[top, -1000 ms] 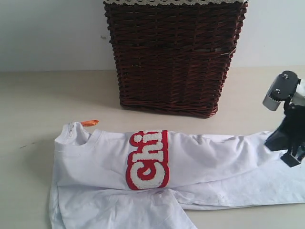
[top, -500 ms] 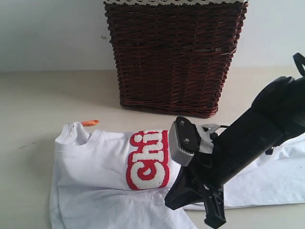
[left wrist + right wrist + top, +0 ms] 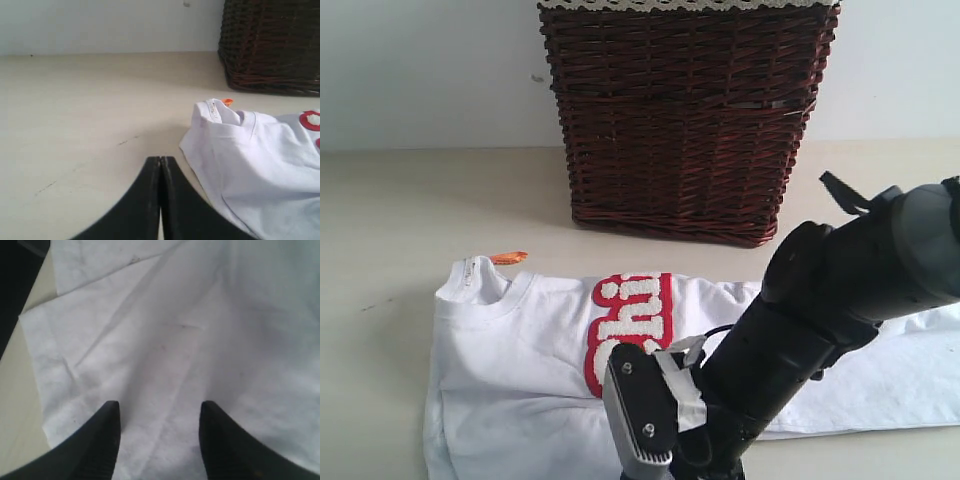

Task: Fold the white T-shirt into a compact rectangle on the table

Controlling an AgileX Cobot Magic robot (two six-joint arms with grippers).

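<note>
The white T-shirt (image 3: 520, 350) lies flat on the table (image 3: 400, 200), collar and orange tag (image 3: 508, 257) to the left, red lettered band (image 3: 630, 325) in the middle. My right arm (image 3: 800, 330) reaches across it from the right down to the front edge, where its fingertips leave the exterior view. In the right wrist view my right gripper (image 3: 160, 407) is open just above creased white T-shirt fabric (image 3: 200, 315), with nothing between the fingers. My left gripper (image 3: 161, 159) is shut and empty over bare table (image 3: 75, 100), beside the T-shirt's collar (image 3: 215, 112).
A dark brown wicker basket (image 3: 690, 110) stands behind the shirt at the back middle, also in the left wrist view (image 3: 272, 45). A white wall runs behind the table. A strip of bare table (image 3: 20, 390) shows beside the shirt's edge.
My right arm has swung from the shirt's right end leftward and forward across the shirt to its front middle. The shirt's left half has not moved.
</note>
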